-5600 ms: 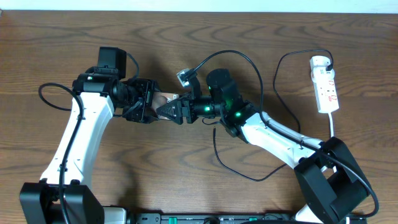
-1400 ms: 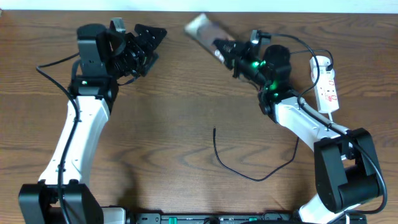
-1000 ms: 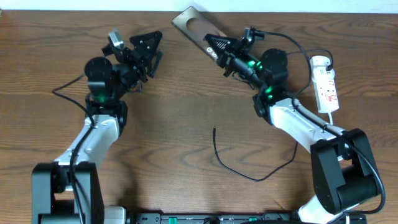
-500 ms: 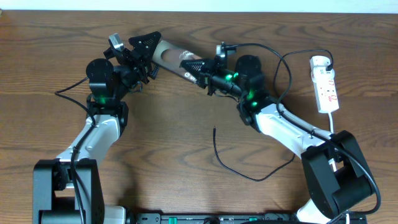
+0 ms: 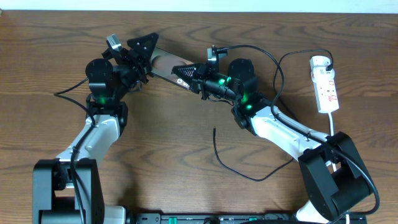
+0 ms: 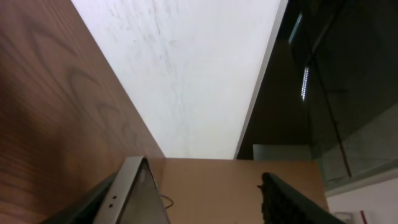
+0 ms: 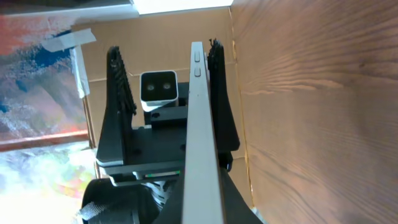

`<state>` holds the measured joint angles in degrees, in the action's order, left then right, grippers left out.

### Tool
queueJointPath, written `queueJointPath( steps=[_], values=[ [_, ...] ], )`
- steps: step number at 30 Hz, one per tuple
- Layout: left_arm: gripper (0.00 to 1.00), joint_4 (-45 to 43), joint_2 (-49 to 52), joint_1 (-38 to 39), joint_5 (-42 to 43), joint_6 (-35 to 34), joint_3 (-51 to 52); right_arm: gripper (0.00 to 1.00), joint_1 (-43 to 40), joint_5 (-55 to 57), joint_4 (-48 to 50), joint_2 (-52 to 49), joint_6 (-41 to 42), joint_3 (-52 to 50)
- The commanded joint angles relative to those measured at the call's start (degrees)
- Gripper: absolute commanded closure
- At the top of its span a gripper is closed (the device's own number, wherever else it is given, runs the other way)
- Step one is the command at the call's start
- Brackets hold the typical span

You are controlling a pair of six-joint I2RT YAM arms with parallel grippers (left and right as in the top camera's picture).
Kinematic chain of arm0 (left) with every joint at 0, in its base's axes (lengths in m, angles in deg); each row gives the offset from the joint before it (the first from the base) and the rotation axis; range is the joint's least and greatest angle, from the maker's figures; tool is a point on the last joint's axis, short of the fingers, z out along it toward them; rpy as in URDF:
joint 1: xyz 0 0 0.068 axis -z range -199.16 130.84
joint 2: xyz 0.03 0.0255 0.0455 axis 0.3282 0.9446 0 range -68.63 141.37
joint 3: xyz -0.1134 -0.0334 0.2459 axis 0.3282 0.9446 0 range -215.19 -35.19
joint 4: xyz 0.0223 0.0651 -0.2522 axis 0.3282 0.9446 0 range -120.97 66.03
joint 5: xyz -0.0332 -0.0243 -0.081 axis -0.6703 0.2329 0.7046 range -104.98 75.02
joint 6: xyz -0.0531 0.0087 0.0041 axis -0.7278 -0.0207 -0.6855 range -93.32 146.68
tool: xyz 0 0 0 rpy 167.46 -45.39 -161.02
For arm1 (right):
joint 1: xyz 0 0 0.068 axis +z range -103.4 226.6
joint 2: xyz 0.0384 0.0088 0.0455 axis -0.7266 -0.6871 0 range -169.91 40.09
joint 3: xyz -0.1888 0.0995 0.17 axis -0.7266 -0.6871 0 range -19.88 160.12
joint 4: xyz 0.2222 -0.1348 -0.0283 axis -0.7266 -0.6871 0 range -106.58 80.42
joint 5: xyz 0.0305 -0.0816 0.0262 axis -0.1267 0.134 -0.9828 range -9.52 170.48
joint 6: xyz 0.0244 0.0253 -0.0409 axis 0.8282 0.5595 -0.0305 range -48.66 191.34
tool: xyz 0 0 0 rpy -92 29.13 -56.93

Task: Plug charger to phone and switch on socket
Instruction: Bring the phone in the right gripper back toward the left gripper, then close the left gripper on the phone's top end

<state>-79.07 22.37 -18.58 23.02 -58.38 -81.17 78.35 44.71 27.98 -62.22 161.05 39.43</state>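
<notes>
My right gripper [image 5: 185,71] is shut on the phone [image 5: 163,61], a flat dark slab held in the air above the table's back. It holds the slab out to the left. In the right wrist view the phone [image 7: 200,124] shows edge-on in the right gripper [image 7: 205,205]. My left gripper [image 5: 146,55] is open with the slab's far end between its fingers. In the left wrist view the phone [image 6: 134,199] lies against one finger of the left gripper [image 6: 193,208], and the other finger [image 6: 292,202] stands apart. The charger [image 5: 236,171], a thin black cable, lies loose on the table. The socket [image 5: 324,84] lies at the right.
A black cable [image 5: 292,56] loops from behind my right arm to the socket's top end. The socket's white cord [image 5: 333,124] runs down toward the right arm's base. The wooden table's [image 5: 155,155] back edge meets a white wall just behind both grippers.
My right gripper has carried the phone down and leftward from the back edge, and its far end now sits between the left fingers. The left jaws have narrowed.
</notes>
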Motion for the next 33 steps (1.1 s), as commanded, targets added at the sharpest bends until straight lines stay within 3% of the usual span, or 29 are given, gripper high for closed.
queueJointPath(
  steps=[1, 4, 17, 22, 26, 28, 31, 33],
  values=[
    [0.36, -0.9, 0.0, 0.0, 0.5, 0.2, -0.1, 0.99, 0.6, 1.2, 0.3, 0.7, -1.5, 1.2],
    [0.39, -0.9, 0.0, 0.0, 0.6, 0.2, -0.1, 0.99, 0.6, 1.4, 0.3, 0.7, -1.5, 1.2],
    [0.38, -2.6, 0.0, 0.0, 4.1, 0.2, -0.1, 0.99, 0.6, 4.6, 0.3, 0.7, -2.4, 1.2],
    [0.23, -2.6, 0.0, 0.0, 4.5, 0.2, -0.1, 0.99, 0.6, 5.2, 0.3, 0.7, -2.6, 1.2],
    [0.22, -2.6, 0.0, 0.0, 5.1, 0.2, -0.1, 0.99, 0.6, 5.5, 0.3, 0.7, -3.1, 1.2],
    [0.40, -2.6, 0.0, 0.0, 5.1, 0.3, -0.1, 0.99, 0.6, 5.5, 0.3, 0.7, -3.1, 1.2],
    [0.76, -2.6, 0.0, 0.0, 5.3, 0.3, -0.1, 0.99, 0.5, 6.3, 0.3, 0.7, -3.0, 1.2],
    [0.89, -2.6, 0.0, 0.0, 5.3, 0.3, -0.1, 0.99, 0.5, 7.2, 0.4, 0.7, -3.0, 1.2]
  ],
)
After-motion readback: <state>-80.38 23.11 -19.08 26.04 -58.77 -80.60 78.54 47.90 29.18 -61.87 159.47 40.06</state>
